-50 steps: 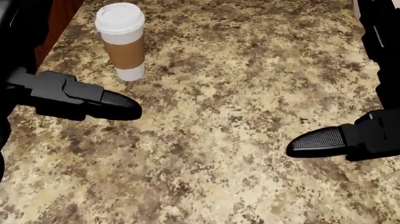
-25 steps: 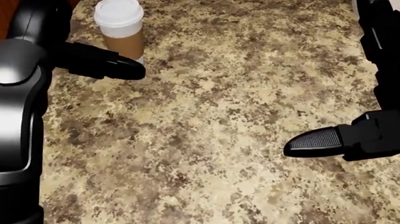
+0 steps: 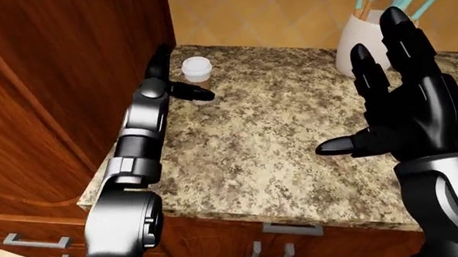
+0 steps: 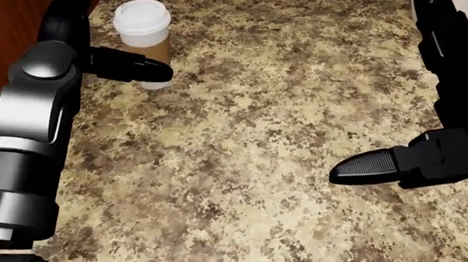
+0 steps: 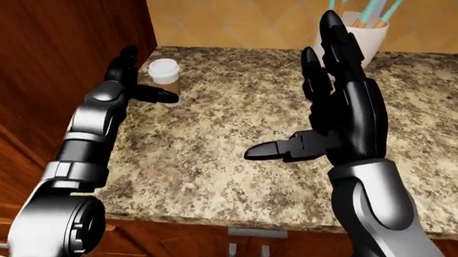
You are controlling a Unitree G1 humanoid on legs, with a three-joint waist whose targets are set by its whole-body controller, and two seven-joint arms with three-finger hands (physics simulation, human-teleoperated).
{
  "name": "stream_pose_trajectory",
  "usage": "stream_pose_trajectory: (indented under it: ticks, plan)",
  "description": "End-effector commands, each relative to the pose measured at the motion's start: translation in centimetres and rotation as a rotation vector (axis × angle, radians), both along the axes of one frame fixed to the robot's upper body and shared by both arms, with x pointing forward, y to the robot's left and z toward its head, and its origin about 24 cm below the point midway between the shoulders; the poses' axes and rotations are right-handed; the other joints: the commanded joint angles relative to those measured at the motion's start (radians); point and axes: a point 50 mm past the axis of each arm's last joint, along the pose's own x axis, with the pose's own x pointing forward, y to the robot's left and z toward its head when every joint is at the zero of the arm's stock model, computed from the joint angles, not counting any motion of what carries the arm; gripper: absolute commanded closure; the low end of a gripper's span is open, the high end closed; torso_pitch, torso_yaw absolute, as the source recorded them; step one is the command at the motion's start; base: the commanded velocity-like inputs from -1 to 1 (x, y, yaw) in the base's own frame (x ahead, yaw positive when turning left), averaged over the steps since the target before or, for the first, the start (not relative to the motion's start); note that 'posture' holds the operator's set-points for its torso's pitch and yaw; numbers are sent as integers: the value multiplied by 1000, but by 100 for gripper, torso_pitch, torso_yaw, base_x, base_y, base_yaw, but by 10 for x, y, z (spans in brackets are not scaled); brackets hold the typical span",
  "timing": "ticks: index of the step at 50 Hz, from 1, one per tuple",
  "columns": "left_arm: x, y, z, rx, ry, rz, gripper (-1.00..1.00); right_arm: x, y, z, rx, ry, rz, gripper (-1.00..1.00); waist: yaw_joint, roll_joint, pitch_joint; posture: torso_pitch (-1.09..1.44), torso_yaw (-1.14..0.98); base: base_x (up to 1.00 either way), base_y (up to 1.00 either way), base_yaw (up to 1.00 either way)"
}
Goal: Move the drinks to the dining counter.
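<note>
Left-eye view: granite-patterned table (image 3: 276, 138) filling the middle, dark wood cabinet (image 3: 64, 83) along the left. Upper left of centre, a coffee cup (image 3: 196, 72) with white lid and brown sleeve, upright on the table near the cabinet. Left hand (image 3: 173, 84) reaching in just beside the cup, one finger crossing its lower part; fingers spread, not closed round it; contact hard to judge. Right hand (image 3: 403, 112) raised at the right, palm open, fingers splayed, holding nothing, partly covering a white utensil holder (image 3: 357, 44) at the upper right, teal handles cut off by the top edge.

Head view: looking down on the table (image 4: 250, 136). Cup (image 4: 145, 36) at the upper left, sleeve partly hidden behind a black finger of the left hand (image 4: 114, 62). Grey forearm down the left edge. Right hand (image 4: 428, 157) cropped by the right edge, only thumb and one finger showing.

Right-eye view: same layout, cup (image 5: 165, 76) at the upper left, left hand (image 5: 138, 86) beside it, open. Right hand (image 5: 333, 118) open at centre, hiding much of the utensil holder (image 5: 365, 38).
</note>
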Motion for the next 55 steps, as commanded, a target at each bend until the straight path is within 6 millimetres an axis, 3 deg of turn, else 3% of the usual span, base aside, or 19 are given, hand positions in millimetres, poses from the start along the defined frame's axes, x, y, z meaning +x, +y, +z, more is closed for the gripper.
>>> stream_pose_trajectory:
  ticks: [1, 21, 28, 30, 34, 37, 40, 55]
  plan:
    - [1, -5, 29, 5, -124, -19, -100, -6, 0, 9, -4, -68, -4, -100, -1, 0, -27, 0, 0, 0, 0, 0]
    - [11, -12, 8, -14, -75, -22, -100, -4, -1, 5, -9, -61, -7, -100, -3, -1, -31, 0, 0, 0, 0, 0]
    - [11, -13, 3, -18, -57, -22, -35, -4, 0, 4, -8, -60, -5, -100, -3, 0, -33, 0, 0, 0, 0, 0]
    - [12, -13, 2, -21, -48, -21, -35, -3, 0, 4, -9, -60, -5, -100, -2, -1, -33, 0, 0, 0, 0, 0]
    - [12, -12, -2, -24, -31, -7, -1, -3, 1, 3, -9, -58, -2, -100, -2, -1, -33, 0, 0, 0, 0, 0]
    - [12, -12, -4, -20, -32, 4, 37, -4, 1, 3, -8, -57, 0, -100, -3, -1, -34, 0, 0, 0, 0, 0]
    - [12, -11, -3, -21, -46, 12, 98, -4, 0, 2, -8, -56, 0, -100, -3, 0, -35, 0, 0, 0, 0, 0]
    - [0, -7, 33, -26, -128, -36, 100, -3, 0, 3, -11, -57, -5, -100, -6, 4, -29, 0, 0, 0, 0, 0]
